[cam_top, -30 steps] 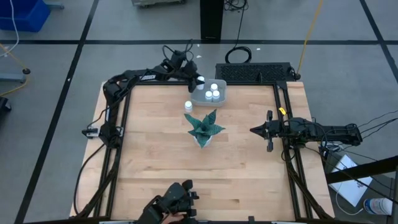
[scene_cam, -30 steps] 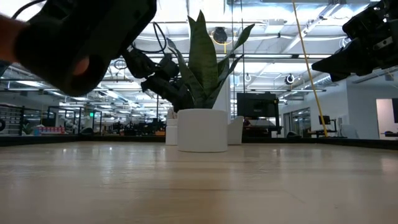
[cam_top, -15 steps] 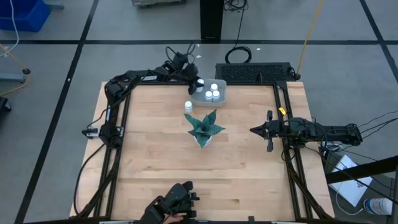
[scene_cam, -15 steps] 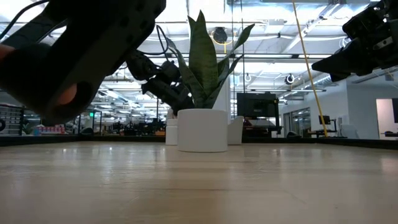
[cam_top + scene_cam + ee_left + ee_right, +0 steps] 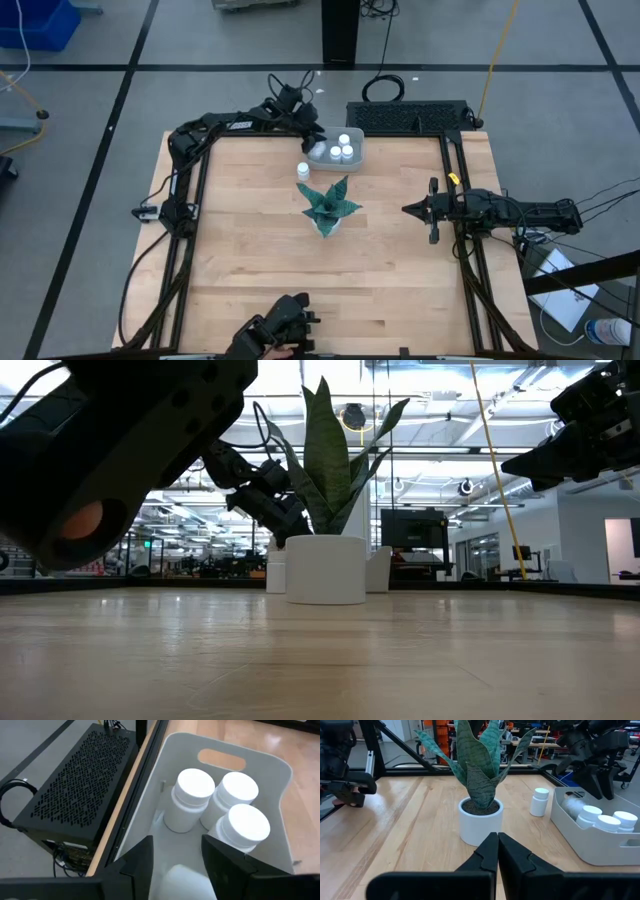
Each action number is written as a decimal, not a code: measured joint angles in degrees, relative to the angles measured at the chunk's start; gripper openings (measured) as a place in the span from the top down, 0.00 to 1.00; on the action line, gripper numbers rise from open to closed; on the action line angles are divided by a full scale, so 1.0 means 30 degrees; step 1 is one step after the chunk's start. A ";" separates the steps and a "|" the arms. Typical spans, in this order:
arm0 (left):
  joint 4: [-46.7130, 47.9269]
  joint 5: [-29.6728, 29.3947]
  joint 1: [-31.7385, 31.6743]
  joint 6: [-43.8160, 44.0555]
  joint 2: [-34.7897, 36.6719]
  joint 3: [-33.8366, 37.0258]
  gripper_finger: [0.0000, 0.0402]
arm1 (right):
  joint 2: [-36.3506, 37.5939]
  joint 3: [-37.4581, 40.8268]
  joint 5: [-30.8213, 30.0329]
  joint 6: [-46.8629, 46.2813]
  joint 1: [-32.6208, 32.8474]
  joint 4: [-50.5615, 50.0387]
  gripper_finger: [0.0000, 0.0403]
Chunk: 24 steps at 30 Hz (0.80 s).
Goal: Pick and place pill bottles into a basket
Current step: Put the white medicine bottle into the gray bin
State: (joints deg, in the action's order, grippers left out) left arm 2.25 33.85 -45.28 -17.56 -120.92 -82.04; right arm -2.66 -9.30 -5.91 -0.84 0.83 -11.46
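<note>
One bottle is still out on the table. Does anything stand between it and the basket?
Nothing visible does. The last pill bottle stands upright on bare wood beside the basket; the potted plant sits off to one side. The left gripper has just released a bottle into the basket.

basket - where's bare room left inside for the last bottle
Crowded: three capped bottles cluster mid-basket, and the left gripper has just released a fourth at the near end. Bare floor lies along the wall beside the black box. The last bottle stands outside.
</note>
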 joint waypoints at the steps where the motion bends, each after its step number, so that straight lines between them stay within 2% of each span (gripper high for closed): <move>1: -0.0039 0.0003 0.0000 -0.0008 0.0000 0.0006 0.59 | 0.0000 0.0000 -0.0002 0.0000 -0.0001 0.0000 0.99; 7: -0.0533 -0.0516 0.0007 0.0229 0.0000 0.0007 0.65 | 0.0000 0.0000 0.0000 0.0000 -0.0001 0.0000 0.99; 14: -0.0061 -0.0770 -0.0100 -0.0290 0.0325 0.0029 0.66 | 0.0000 0.0000 -0.0007 0.0000 -0.0003 0.0000 0.99; 24: 0.2308 -0.0835 -0.0843 -0.0982 0.2953 0.0029 0.66 | 0.0000 0.0000 -0.0007 0.0000 -0.0004 0.0007 0.99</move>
State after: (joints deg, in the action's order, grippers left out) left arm 9.17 31.35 -47.81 -20.51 -112.07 -81.95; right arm -2.66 -9.30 -5.93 -0.84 0.82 -11.44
